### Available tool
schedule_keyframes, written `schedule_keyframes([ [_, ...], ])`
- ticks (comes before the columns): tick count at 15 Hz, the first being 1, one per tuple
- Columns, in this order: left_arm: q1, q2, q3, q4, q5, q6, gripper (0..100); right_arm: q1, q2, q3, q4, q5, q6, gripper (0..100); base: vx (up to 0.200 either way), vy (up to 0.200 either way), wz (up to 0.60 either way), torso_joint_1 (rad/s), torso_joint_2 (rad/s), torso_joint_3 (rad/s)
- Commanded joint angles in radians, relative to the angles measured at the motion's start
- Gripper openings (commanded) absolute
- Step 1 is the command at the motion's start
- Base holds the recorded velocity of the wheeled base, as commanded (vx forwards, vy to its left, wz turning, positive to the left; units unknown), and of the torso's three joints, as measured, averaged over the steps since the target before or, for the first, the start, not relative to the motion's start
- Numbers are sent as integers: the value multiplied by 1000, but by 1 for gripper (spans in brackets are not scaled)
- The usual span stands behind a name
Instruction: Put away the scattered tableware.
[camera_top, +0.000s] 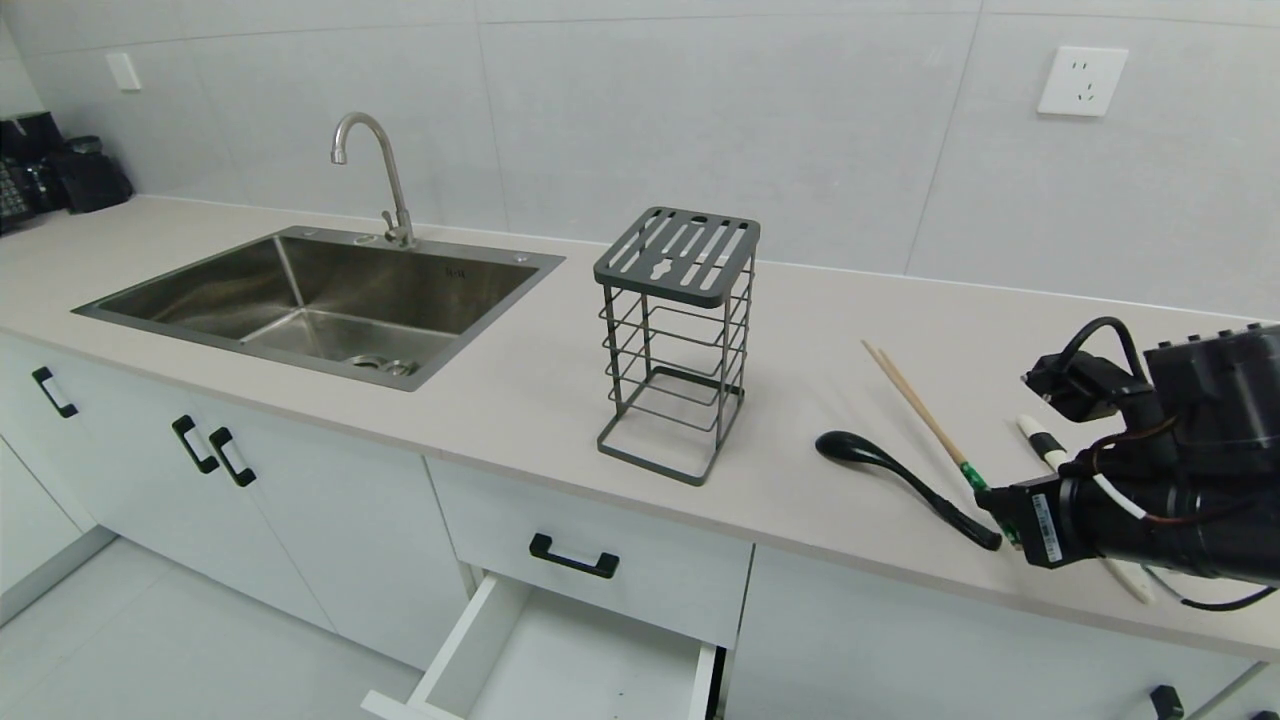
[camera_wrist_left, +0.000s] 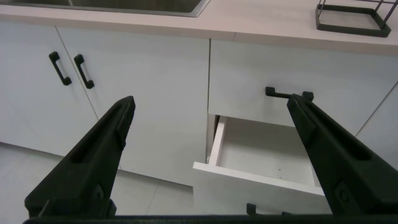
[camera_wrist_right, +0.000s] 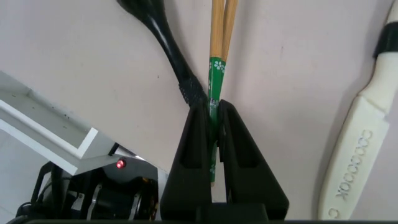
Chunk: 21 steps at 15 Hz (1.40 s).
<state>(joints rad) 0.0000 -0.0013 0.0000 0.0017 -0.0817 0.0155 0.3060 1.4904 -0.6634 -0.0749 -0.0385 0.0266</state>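
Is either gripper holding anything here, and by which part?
The right gripper is shut on the chopsticks at their green-painted end; the left gripper is open and empty.

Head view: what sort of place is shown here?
Probably a home kitchen: a steel sink with a faucet is set in the countertop, drawers sit below, and chopsticks and a black spoon are at hand.

Pale worktop (camera_top: 520, 390) along the tiled wall, with a steel sink (camera_top: 480, 262) sunk in at the left and a tap (camera_top: 375, 170) behind it. Near the middle, upright, a dark wire rack (camera_top: 680, 245). Farther right, lying flat, a black spoon (camera_top: 900, 470) with chopsticks (camera_top: 915, 400) just beside its handle, and a white-handled utensil (camera_top: 1040, 440) apart from both.
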Motion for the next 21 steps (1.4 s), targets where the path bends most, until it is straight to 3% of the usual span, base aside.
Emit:
schedule_keyframes([
  [1, 0, 1, 0, 0, 0, 0, 100, 15, -124, 5, 0, 9, -94, 0, 0, 0, 0, 0, 0, 0],
  [4, 0, 1, 0, 0, 0, 0, 100, 16, -197, -5, -2, 32, -185, 0, 0, 0, 0, 0, 0, 0],
  [8, 0, 1, 0, 0, 0, 0, 100, 38, -248, -22, -2, 147, -289, 0, 0, 0, 0, 0, 0, 0],
  [9, 0, 1, 0, 0, -1, 0, 100, 44, -279, -54, 0, 272, -347, 0, 0, 0, 0, 0, 0, 0],
  [14, 0, 1, 0, 0, 0, 0, 100, 120, -292, -90, 0, 358, -347, 0, 0, 0, 0, 0, 0, 0],
  [15, 0, 1, 0, 0, 0, 0, 100, 151, -294, -87, 0, 425, -352, 0, 0, 0, 0, 0, 0, 0],
  [21, 0, 1, 0, 0, 0, 0, 100, 450, -211, -42, -3, 425, -353, 0, 0, 0, 0, 0, 0, 0],
])
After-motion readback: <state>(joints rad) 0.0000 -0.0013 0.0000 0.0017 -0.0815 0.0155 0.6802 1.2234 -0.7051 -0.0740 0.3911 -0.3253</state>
